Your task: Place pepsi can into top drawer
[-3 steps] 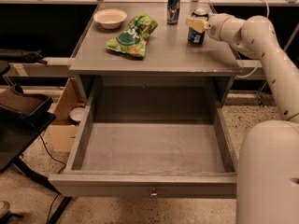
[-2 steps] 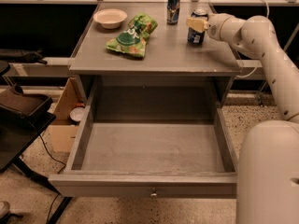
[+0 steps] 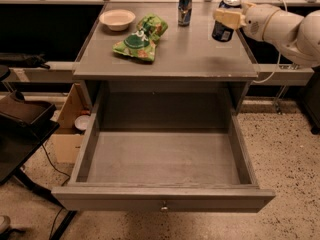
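The pepsi can (image 3: 222, 32), dark blue with a silver top, is at the back right of the grey table top (image 3: 175, 59). My gripper (image 3: 226, 19) reaches in from the right and is shut on the can, with a cream finger (image 3: 230, 18) across its upper part. The can looks lifted slightly off the surface. The top drawer (image 3: 165, 196) is pulled wide open below the table top. Its inside is bare and its small round knob (image 3: 163, 207) shows at the centre of the front.
A slim blue-and-silver can (image 3: 185, 7) stands at the back centre. A white bowl (image 3: 117, 19) and a green snack bag (image 3: 141, 35) lie at the left. A cardboard box (image 3: 67, 131) and a black chair (image 3: 22, 116) stand on the floor left of the drawer.
My gripper has moved right and slightly up, carrying the pepsi can with it. Nothing else has moved.
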You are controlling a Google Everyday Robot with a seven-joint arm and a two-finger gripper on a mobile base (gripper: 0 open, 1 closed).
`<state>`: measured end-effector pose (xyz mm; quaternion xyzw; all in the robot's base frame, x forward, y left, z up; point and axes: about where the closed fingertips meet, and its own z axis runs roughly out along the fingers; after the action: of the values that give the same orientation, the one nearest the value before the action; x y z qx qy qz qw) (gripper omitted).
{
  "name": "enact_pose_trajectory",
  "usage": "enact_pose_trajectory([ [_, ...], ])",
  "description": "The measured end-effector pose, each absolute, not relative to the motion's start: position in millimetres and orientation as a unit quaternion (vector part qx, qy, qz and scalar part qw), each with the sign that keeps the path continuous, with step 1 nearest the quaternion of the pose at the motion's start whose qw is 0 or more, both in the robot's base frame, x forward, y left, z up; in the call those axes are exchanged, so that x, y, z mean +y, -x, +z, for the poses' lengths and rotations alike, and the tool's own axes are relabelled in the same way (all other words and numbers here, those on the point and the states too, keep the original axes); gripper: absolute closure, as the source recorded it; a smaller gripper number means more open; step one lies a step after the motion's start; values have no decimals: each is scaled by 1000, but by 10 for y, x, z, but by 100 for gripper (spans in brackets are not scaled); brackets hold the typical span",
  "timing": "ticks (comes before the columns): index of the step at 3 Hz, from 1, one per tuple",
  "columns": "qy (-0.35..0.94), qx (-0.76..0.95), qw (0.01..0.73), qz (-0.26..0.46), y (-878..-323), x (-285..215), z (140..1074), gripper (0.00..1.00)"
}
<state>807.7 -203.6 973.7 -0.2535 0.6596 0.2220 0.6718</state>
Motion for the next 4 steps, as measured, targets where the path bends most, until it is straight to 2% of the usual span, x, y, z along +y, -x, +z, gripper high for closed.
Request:
enact_pose_trajectory([
  [1, 279, 635, 676, 249, -7354, -2021, 9852, 100],
  [2, 314, 618, 653, 305, -6365, -2103, 9468, 100],
  [3, 357, 599, 628, 345, -5795, -2035, 9109, 100],
  [4, 394, 583, 611, 364, -5474, -1668, 8606, 100],
])
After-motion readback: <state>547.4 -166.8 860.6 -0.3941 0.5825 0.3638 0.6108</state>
